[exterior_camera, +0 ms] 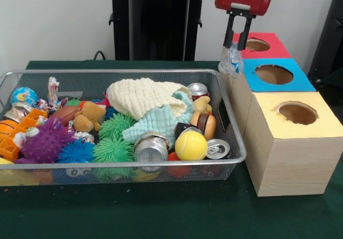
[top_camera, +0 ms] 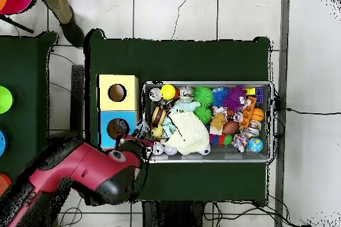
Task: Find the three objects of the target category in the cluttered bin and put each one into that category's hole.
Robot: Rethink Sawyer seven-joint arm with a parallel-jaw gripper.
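Observation:
My gripper hangs at the back right, over the bin's far right corner and beside the blue-topped box. It is shut on a crumpled clear plastic piece with blue print, which dangles from its black fingers. Behind it is the red-topped box, and the yellow-topped box stands nearest; each has a round hole. Crushed metal cans lie in the wire bin. From overhead the red arm covers the red box.
The bin holds a yellow tennis ball, a cream cloth, a pale blue cloth, spiky balls, a toy burger and a globe ball. A person's shoe shows at the overhead view's top left.

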